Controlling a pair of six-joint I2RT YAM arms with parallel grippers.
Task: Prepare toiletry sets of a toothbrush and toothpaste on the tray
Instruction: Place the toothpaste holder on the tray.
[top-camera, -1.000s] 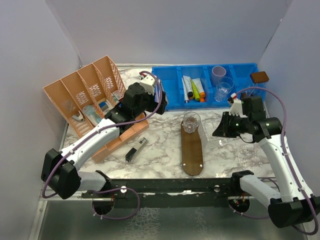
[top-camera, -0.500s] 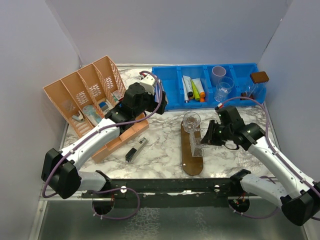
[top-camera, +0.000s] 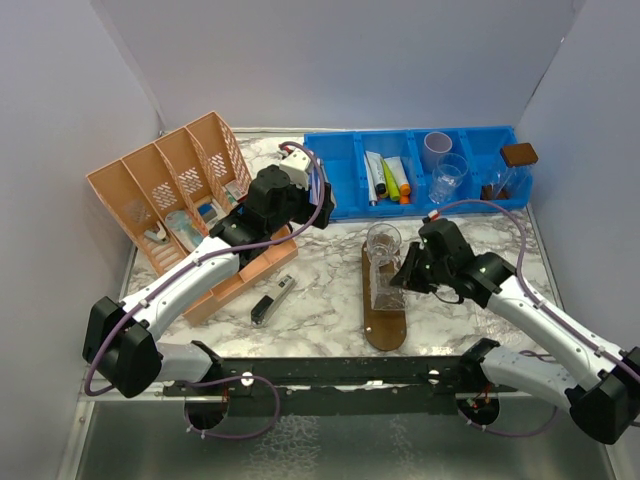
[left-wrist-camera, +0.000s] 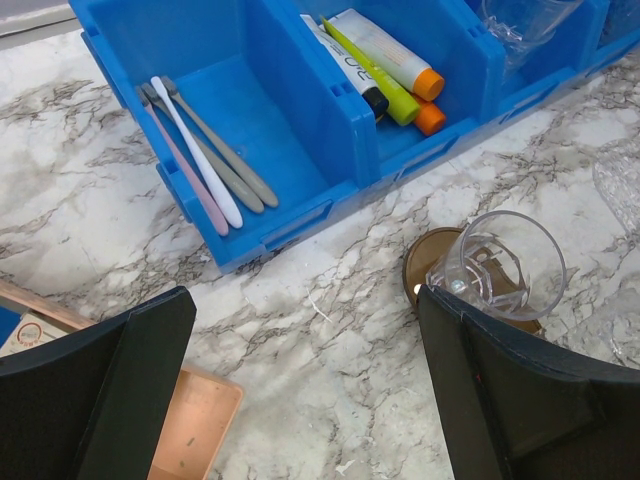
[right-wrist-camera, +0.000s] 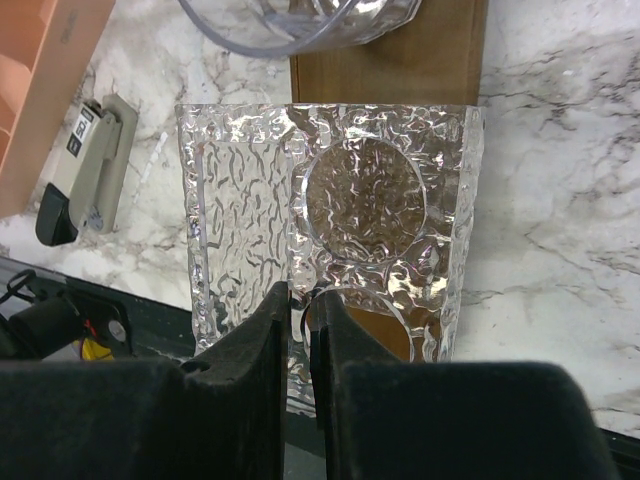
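Note:
The dark wooden tray (top-camera: 386, 318) lies mid-table, and a smooth clear tumbler (top-camera: 382, 243) stands empty on its far end. My right gripper (top-camera: 404, 276) is shut on the edge of a textured clear holder with round holes, holding it tilted over the tray's middle. In the right wrist view the jaws (right-wrist-camera: 300, 300) pinch the textured holder's edge (right-wrist-camera: 370, 200) above the tray (right-wrist-camera: 400, 60). My left gripper (top-camera: 305, 208) hangs open and empty over the marble just in front of the blue bin. Toothbrushes (left-wrist-camera: 200, 150) and toothpaste tubes (left-wrist-camera: 385, 65) lie in the bin (left-wrist-camera: 340, 130).
The blue bin (top-camera: 345, 200) along the back also holds clear cups (top-camera: 446, 178) and a brown item (top-camera: 518, 155). An orange divided basket (top-camera: 170, 190) stands at left. A small stapler-like object (top-camera: 272, 298) lies on the marble left of the tray.
My right arm moved a little left and down, carrying the textured holder to above the tray's middle. The left arm stayed put.

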